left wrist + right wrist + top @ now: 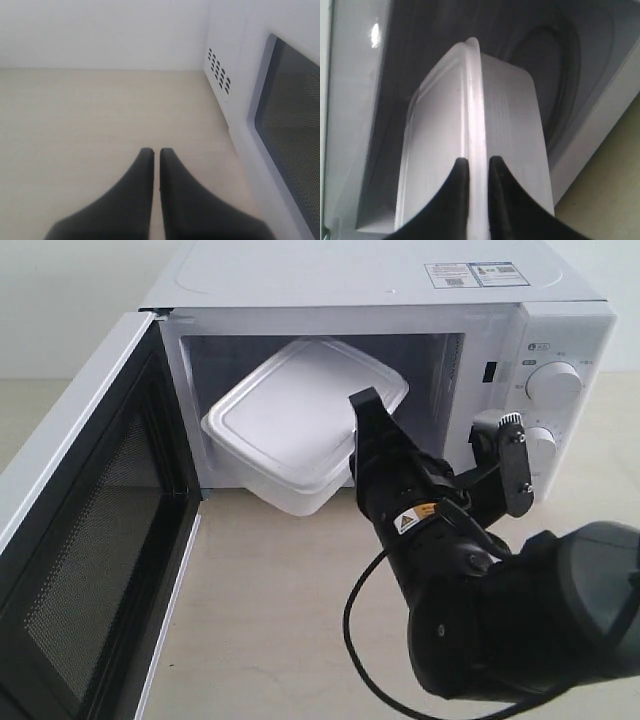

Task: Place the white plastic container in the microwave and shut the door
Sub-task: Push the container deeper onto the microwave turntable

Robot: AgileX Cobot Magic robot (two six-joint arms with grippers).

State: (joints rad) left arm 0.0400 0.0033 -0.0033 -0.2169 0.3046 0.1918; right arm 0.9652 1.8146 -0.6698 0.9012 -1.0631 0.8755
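The white plastic container [300, 420] hangs tilted in the mouth of the microwave [400, 300], partly inside the cavity and off its floor. My right gripper [352, 430] is shut on the rim of the container [485, 120], one finger on each side of the lid edge. The glass turntable [560, 75] shows behind it in the right wrist view. The door [90, 540] stands swung wide open at the left, its dark mesh window facing inward. My left gripper [156, 150] is shut and empty, well above the table beside the outer face of the door [285, 120].
Two round dials [552, 383] sit on the microwave's right panel, close to my right arm's wrist joint. Stickers [476, 274] lie on the microwave top. The beige tabletop [280, 600] spreads in front of the microwave. A white wall stands behind.
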